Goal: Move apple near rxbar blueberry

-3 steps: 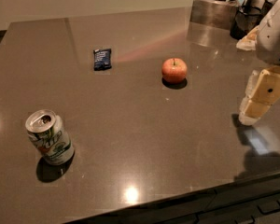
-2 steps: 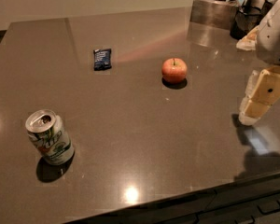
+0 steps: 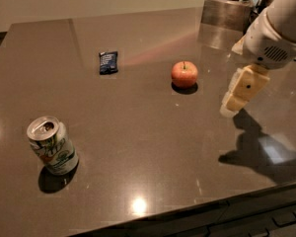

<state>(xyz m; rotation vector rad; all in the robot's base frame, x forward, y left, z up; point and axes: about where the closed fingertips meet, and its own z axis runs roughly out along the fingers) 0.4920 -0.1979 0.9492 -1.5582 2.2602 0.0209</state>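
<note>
The red-orange apple (image 3: 184, 74) stands upright on the dark brown table (image 3: 138, 147), right of centre. The dark blue rxbar blueberry (image 3: 108, 62) lies flat to the apple's left and a little farther back, well apart from it. My gripper (image 3: 232, 104) hangs at the end of the white arm (image 3: 274, 38) to the right of the apple, a little above the table and angled down to the left. It is close to the apple and does not touch it. It holds nothing that I can see.
A green-and-white soda can (image 3: 53, 145) stands near the front left. A metal container (image 3: 226, 12) with jars on top sits at the back right. The table's front edge (image 3: 197, 209) runs along the bottom.
The gripper and arm have moved left, toward the apple. The apple, bar and can have not moved.
</note>
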